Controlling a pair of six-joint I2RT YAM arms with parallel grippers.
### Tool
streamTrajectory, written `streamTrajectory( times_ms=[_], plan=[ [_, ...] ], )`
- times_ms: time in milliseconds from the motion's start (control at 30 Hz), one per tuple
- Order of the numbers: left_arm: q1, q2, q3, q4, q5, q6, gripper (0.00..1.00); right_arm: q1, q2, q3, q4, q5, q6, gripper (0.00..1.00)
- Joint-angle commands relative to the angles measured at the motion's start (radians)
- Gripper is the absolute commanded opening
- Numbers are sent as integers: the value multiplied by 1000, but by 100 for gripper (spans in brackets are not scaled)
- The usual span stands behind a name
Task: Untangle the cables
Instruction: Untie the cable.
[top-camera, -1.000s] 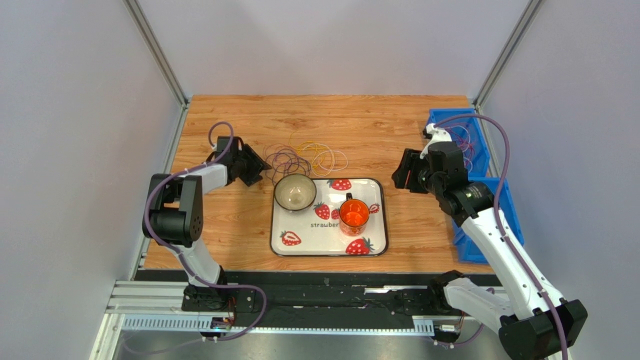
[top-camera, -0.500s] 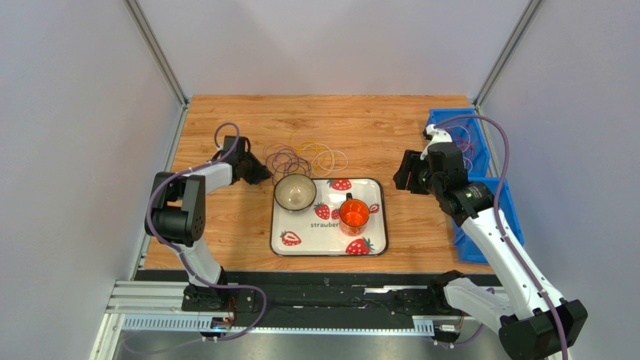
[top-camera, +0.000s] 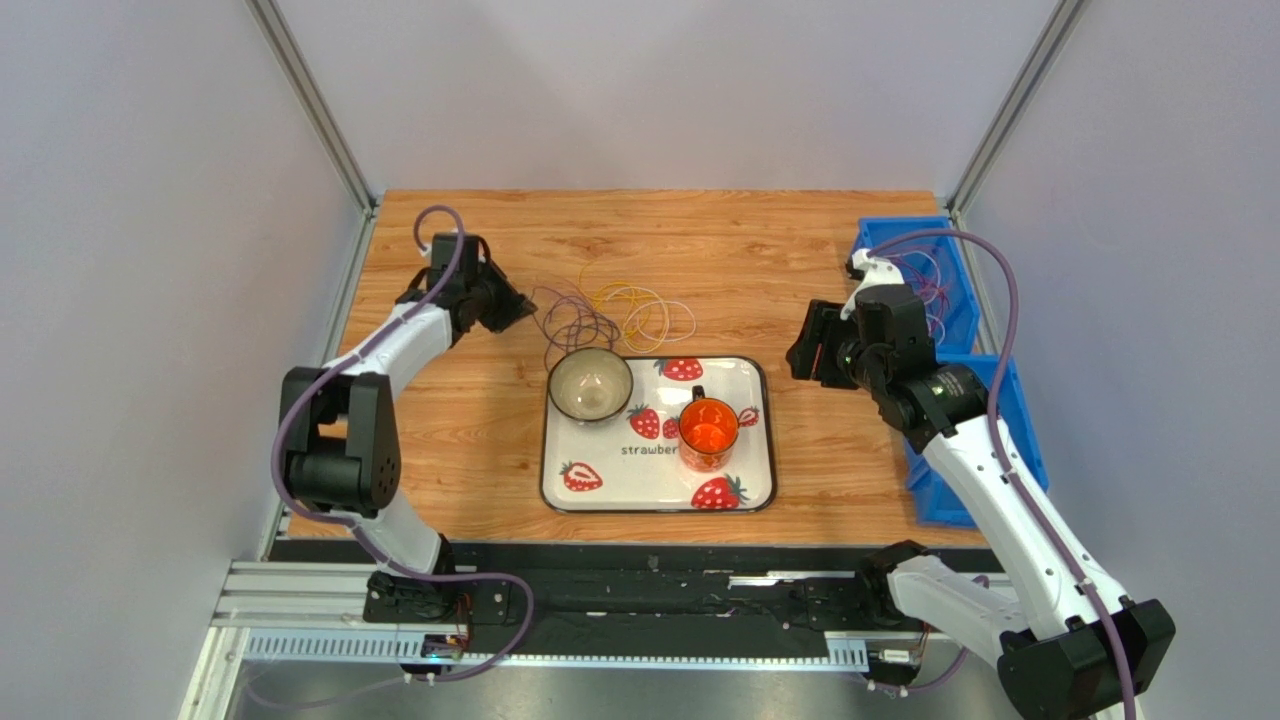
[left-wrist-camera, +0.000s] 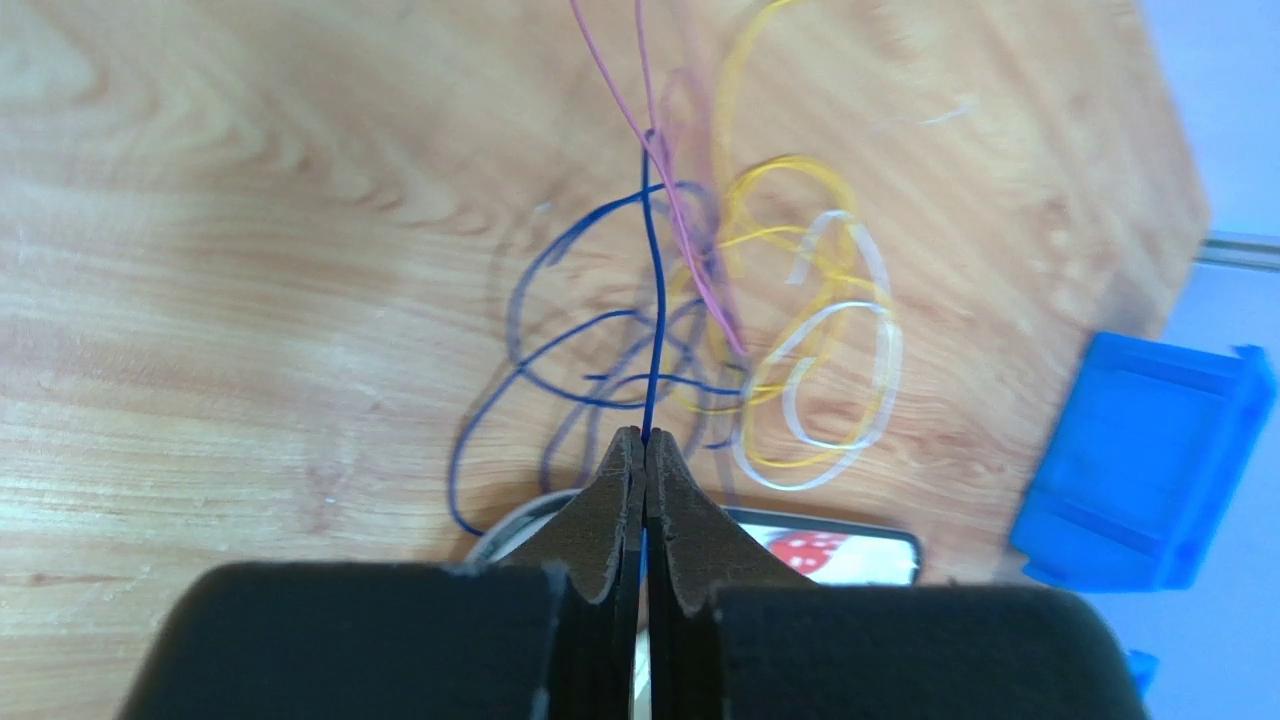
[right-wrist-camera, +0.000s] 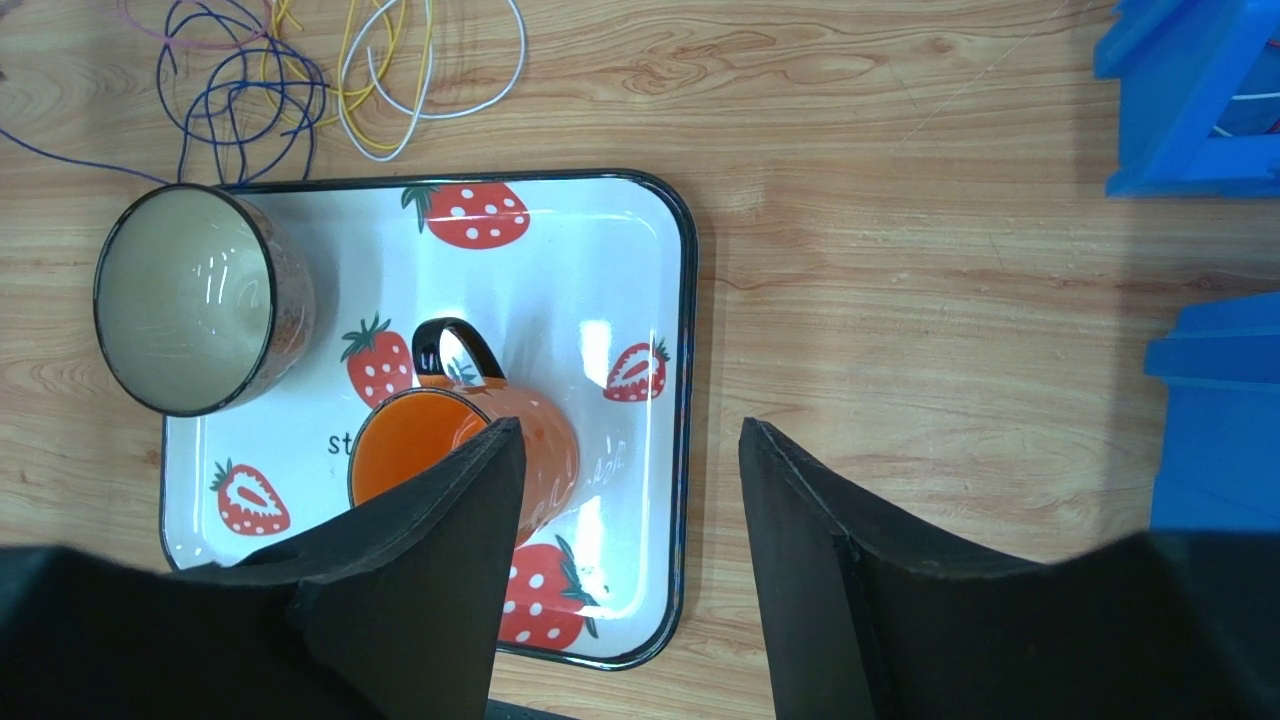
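Off the far-left corner of the strawberry tray (top-camera: 546, 450), the left gripper (top-camera: 508, 312) has its jaws pinched tight together on a single dark strand (left-wrist-camera: 657, 300). In the wrist view the wire runs straight and taut into the closed tips. That looks like a grip for drawing one loop out of the heap.

The cables (top-camera: 616, 315) lie tangled on the table just beyond the tray's far edge. Dark purple loops sit on the left, yellow and pale ones to the right, and a pink thread crosses them.

On the tray, a bowl (top-camera: 589, 384) fills the far-left corner and an orange mug (top-camera: 708, 428) stands near the middle, both clear of the wires.

Right of the tray, the right gripper (top-camera: 804, 345) hovers raised, jaws partly spread with nothing between them. My guess is it's waiting to pin the heap or take a second loop. Beyond it, along the table's right edge, sit the blue bins (top-camera: 917, 278).
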Motion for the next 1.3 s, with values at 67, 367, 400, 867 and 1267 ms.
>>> streamTrajectory(
  times_ms=[67, 367, 400, 867, 1267],
  plan=[
    [-5, -171, 130, -84, -9, 53, 0, 2, -31, 32, 13, -17, 11, 59],
    [-3, -269, 349, -190, 31, 85, 0, 2, -57, 43, 0, -44, 32, 58],
    [-5, -274, 366, -193, 34, 91, 0, 2, -61, 43, 8, -81, 32, 58],
    [-12, -305, 475, -60, 227, 134, 0, 4, -61, 51, 88, -331, 48, 59],
    [-78, -277, 476, -4, 249, 76, 0, 11, 10, 52, 353, -560, 36, 67]
  ],
)
